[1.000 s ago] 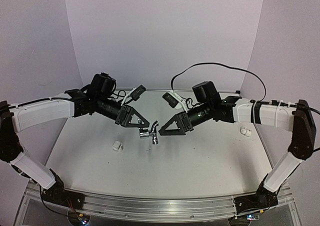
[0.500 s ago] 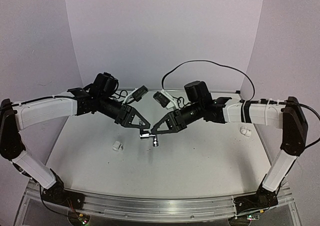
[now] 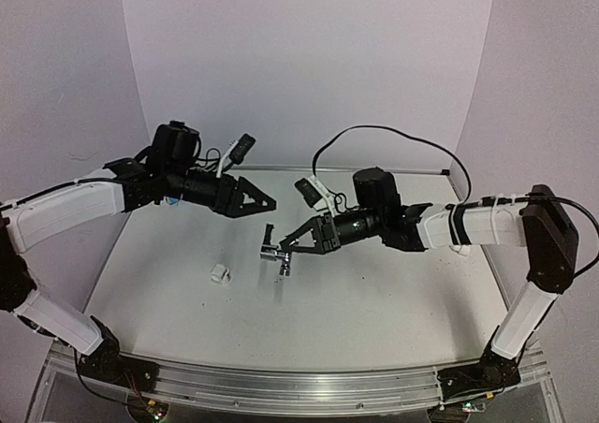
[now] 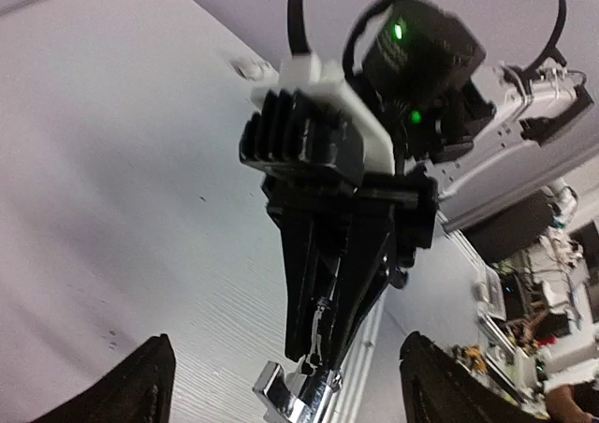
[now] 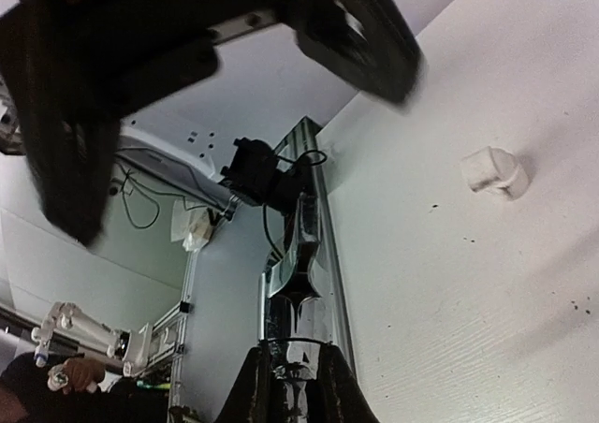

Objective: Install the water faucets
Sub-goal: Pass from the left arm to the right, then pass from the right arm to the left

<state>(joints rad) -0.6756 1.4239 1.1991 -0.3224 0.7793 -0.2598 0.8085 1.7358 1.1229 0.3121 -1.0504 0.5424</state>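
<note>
The left gripper (image 3: 265, 201) is hanging over the far left part of the table (image 3: 374, 311) with its jaws spread and nothing between them. A second ago it was closed on the silver faucet (image 3: 274, 254), and since then it has let go and drawn back up and to the left. A white pipe fitting (image 3: 220, 272) is lying on the table below it, in the same place as before. The silver faucet is now sitting over the middle of the table, pinched in the right gripper (image 3: 286, 246). A second ago that gripper was waiting open just to the faucet's right, and it has since moved in and clamped on. The left wrist view is looking straight at the right gripper's ribbed black housing, where two green lights are glowing on the wrist above it and a chrome corner of the faucet is showing at the bottom edge. The right wrist view is showing the faucet's shiny body rising from between its own fingers, the left gripper blurred overhead and the fitting off to the right.
</note>
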